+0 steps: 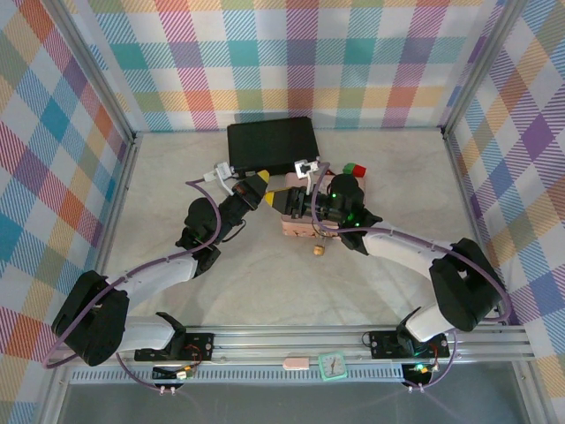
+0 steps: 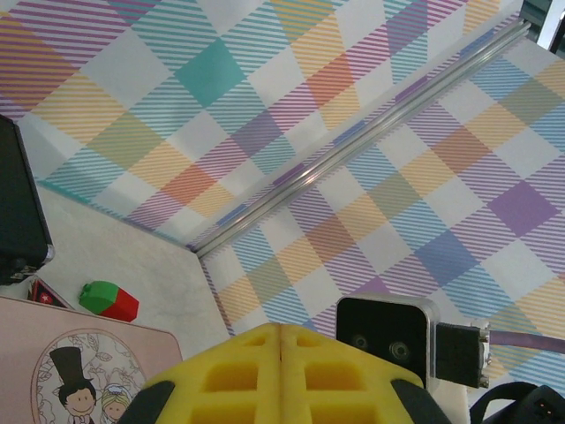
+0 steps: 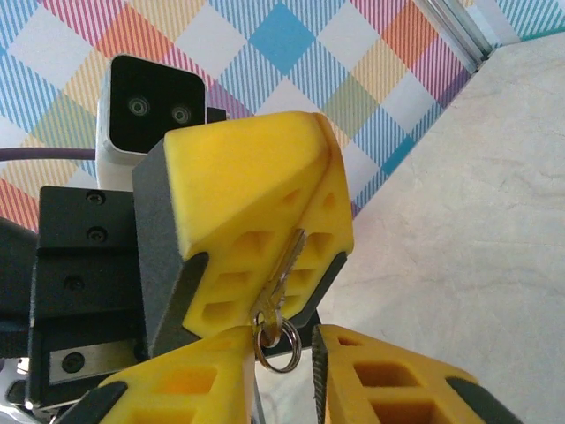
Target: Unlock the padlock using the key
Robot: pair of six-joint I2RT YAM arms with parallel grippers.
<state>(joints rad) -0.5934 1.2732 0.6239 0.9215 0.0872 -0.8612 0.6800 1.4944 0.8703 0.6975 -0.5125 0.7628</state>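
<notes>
Left claw (image 2: 281, 343), yellow and closed, beside pink box (image 2: 132, 340) and red-green block (image 2: 109, 300)

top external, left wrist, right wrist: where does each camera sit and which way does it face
Top external: above, behind the bases, looking down at the table; left arm and right arm show.
Left wrist: faces the plaid wall; left gripper, shut, at the bottom.
Right wrist: faces the left gripper pinching the key; right gripper below.
Shared: wrist views face each other; both show the left gripper.

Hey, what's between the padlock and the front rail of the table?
Nothing: in the top view, bare tabletop runs from the padlock to the rail.
</notes>
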